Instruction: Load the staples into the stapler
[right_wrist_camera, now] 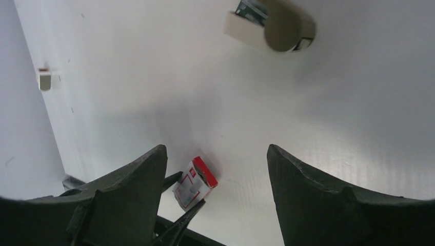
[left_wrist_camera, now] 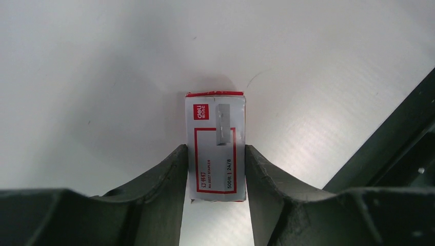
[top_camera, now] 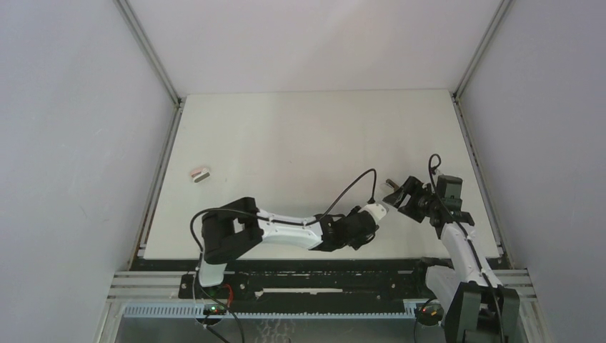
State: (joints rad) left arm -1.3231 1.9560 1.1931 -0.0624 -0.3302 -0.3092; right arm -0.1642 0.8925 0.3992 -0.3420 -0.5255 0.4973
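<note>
White cardboard with red print, the box (left_wrist_camera: pixel 215 146) sat between the left jaws, which pressed on its two long sides over the counter (left_wrist_camera: pixel 102 77). The right jaws hung wide apart, holding nothing. The staples were not in sight; a small pale thing (top_camera: pixel 199 174) lay well apart by the counter's left edge, too small to name. Such a box was probably light and easily crushed, so its flat long sides would suit a gentle hold.

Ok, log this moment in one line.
left gripper: gripping white box by its sides | right gripper: open, empty
</note>
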